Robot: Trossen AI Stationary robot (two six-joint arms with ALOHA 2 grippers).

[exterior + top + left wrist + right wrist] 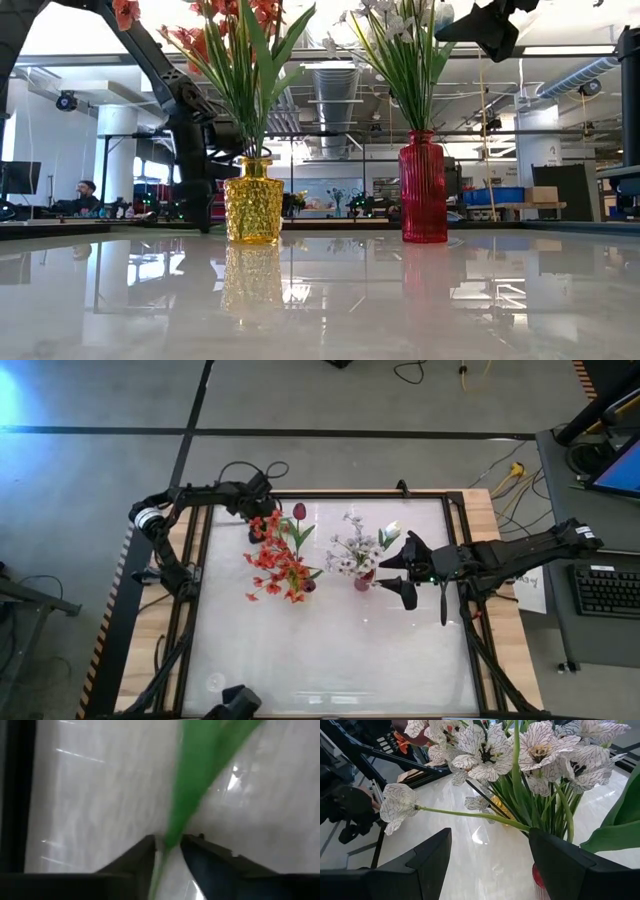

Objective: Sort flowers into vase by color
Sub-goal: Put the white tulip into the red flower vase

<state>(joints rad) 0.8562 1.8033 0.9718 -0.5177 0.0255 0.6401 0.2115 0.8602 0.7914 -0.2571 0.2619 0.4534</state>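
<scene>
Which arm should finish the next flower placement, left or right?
Left, probably. The left gripper has its jaws closed on a green stem low beside the yellow vase of red-orange flowers. The right gripper is open and empty beside the white flowers.

Grey floor (330, 400) crossed by dark tape lines; cables (510, 470) trail near the table's right side. Keyboard (608, 588) on a side desk at right. Low view: open lab hall, white column (116, 150), ceiling ducts (345, 85), seated person (86, 192) far left, bright windows.
</scene>
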